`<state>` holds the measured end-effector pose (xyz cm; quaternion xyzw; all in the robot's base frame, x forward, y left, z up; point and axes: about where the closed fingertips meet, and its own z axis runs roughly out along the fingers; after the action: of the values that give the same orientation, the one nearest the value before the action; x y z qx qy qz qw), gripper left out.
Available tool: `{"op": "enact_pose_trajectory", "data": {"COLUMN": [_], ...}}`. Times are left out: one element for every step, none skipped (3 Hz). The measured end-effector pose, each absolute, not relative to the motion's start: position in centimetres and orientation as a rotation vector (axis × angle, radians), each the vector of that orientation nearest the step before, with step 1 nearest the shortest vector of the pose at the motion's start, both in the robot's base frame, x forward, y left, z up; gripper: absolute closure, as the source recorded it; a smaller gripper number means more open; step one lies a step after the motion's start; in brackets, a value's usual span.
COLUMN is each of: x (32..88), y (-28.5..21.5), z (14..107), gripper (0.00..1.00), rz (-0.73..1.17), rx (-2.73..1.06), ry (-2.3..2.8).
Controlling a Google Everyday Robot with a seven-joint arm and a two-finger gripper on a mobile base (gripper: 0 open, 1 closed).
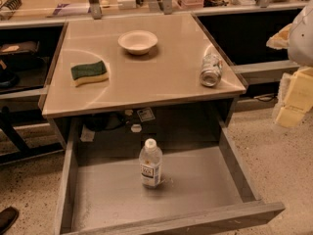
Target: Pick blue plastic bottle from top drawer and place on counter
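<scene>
Looking below the front edge of the square beige glossy counter, I find the small clear plastic bottle with a white screw cap and a white-and-dark label. It stands upright on the flat bottom of the wide, shallow grey top drawer, which is pulled out from under the counter. The bottle is clear of every drawer wall.

The gripper hangs off the counter's right side, well apart from the bottle. I take the pale yellowish blocky shape there to be the gripper, though part of it may be the wrist. The gripper is released, fully open.

On the counter sit a round white bowl toward the back, a green-and-yellow sponge toward the left, and a silver-green drink can near the right edge.

I judge the bottle light, smooth and thin-walled, so it should give under a hard squeeze. It is also tall for its base (easy to topple with a sideways nudge). I would take it across the labelled body at about mid-height, not by the narrow cap, and close gently.
</scene>
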<state>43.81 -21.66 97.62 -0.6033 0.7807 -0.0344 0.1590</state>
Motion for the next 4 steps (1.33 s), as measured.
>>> {"op": "enact_pose_trajectory", "data": {"x": [43.8, 43.8, 43.2, 43.1], "y": [-21.7, -21.1, -18.8, -15.2], "z": [97.6, 97.2, 94.7, 91.3], "gripper": [0.0, 0.0, 0.0, 0.0], "rz": [-0.098, -0.081, 0.042, 0.214], "rx": [-1.724, -1.7, -1.649, -1.633], "ry": [2.232, 2.207, 2.187, 2.145]}}
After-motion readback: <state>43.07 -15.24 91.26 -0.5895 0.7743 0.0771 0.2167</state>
